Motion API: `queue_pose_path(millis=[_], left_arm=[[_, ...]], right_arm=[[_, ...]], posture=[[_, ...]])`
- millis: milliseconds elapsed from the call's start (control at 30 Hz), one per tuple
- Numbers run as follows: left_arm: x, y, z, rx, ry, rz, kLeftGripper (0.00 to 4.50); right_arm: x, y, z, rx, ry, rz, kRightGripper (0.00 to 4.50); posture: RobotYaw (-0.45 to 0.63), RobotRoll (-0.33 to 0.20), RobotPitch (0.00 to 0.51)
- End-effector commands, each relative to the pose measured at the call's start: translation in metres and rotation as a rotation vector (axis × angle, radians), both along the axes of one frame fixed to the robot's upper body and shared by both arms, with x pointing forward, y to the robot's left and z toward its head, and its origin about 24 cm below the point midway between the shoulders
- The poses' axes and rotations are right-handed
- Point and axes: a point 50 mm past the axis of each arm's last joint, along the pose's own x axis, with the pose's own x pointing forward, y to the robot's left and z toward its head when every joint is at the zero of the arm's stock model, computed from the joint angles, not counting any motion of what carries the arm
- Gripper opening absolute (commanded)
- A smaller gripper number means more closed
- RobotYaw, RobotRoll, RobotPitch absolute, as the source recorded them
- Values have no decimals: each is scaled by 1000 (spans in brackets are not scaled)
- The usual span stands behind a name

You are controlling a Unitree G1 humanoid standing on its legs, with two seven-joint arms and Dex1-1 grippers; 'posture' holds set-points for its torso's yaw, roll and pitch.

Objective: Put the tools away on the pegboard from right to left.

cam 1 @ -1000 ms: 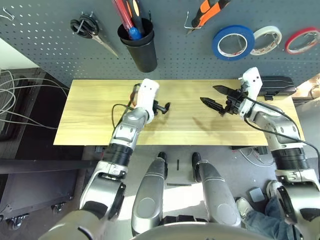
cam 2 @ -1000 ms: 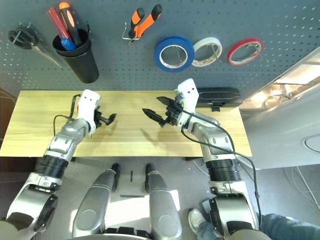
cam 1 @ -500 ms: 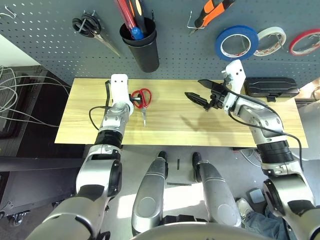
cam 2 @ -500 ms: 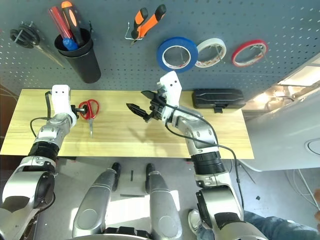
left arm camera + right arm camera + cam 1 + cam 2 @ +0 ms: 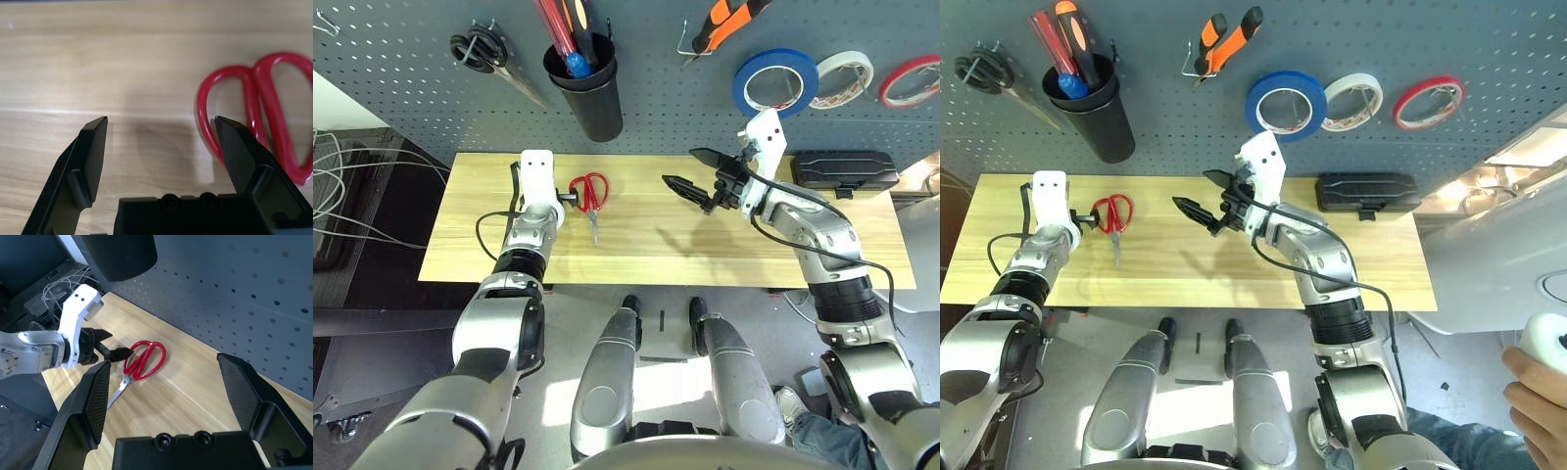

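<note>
The pegboard (image 5: 411,88) stands behind the wooden counter (image 5: 646,250). On it hang the blue tape roll (image 5: 774,83) and the orange-and-black pliers (image 5: 724,22), and its black cup (image 5: 584,88) holds the red-handled screwdriver (image 5: 575,63). The red-handled scissors (image 5: 590,196) lie flat on the counter's left part, blades pointing toward the front edge. The left gripper (image 5: 161,127) sits low beside the handles, jaws wide apart and empty, one fingertip (image 5: 234,147) just by a red loop. The right gripper (image 5: 693,172) hovers above mid-counter, jaws spread, holding nothing.
</note>
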Motion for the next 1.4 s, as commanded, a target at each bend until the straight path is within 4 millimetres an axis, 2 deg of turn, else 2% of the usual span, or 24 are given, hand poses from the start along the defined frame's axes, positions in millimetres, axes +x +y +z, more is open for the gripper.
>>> queue_pose_path(millis=[33,67,167,567,767,900,1100,1400], left_arm=[[-9,-4,-21,-1,87,-22,4460],[-9,-5,-23,-6,96,-29,4460],[-10,-11,-27,-18,123,-58,3879],[-12,-25,-33,-99,182,-130,119],[-12,-13,-9,-100,-6,-101,31],[-33,-2,16,-62,-249,-108,31],[-71,12,35,-5,-435,-106,31],[-92,17,65,146,-664,-128,31]], right_arm=[[-7,5,-1,1,16,28,4500],[-8,6,0,-2,12,35,4500],[-11,9,1,-10,4,54,4500],[-9,11,-1,-16,4,65,4500],[-4,13,6,-8,-24,79,4500],[-1,16,11,2,-51,95,4500],[1,23,19,17,-81,140,4500],[-2,35,34,29,-138,230,4500]], posture=[[22,0,483],[20,0,485],[19,0,494],[31,0,490],[54,0,468],[73,0,453],[103,0,447],[116,0,436]])
